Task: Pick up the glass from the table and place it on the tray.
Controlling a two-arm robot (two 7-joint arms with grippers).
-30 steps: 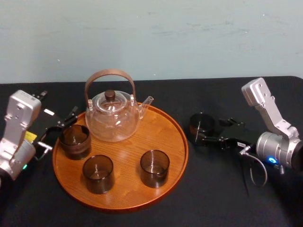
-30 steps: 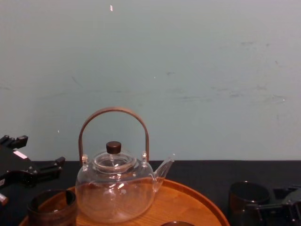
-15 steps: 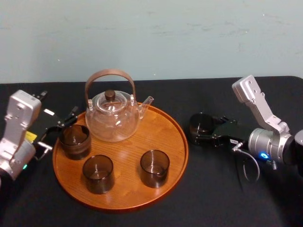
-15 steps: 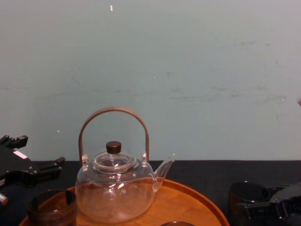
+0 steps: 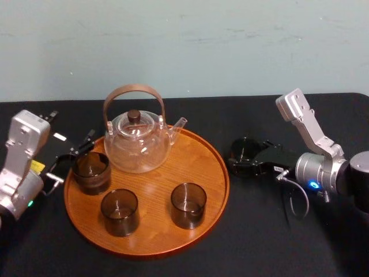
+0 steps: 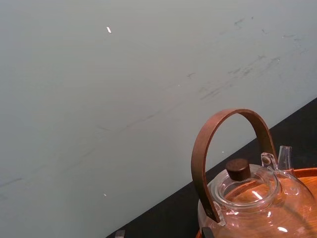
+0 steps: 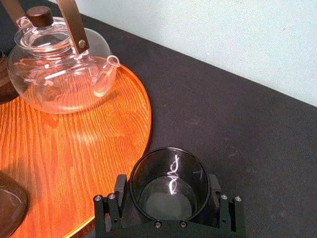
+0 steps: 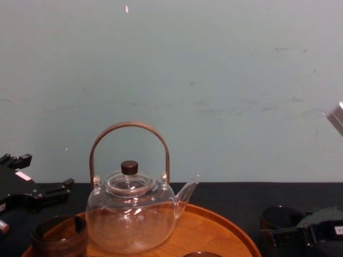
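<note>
The jaws of the right gripper (image 7: 167, 191) stand on both sides of the dark glass (image 7: 168, 168) but do not press its wall. The glass is at the black table (image 5: 259, 231), just beside the right rim of the tray (image 5: 216, 173). The left gripper (image 5: 72, 158) rests at the tray's left edge, its jaws spread apart.

The glass (image 5: 244, 149) is seen as a short, dark-tinted, transparent cylinder, empty and upright, over the black counter (image 5: 259, 231) just to the right of the tray (image 5: 155, 231) and apart from its rim. It is flanked on two opposite sides by the right gripper (image 7: 167, 183); whether its base touches the counter cannot be told. The tray is shown as a large, round, orange-brown wooden piece with a low raised rim, laid flat.
</note>
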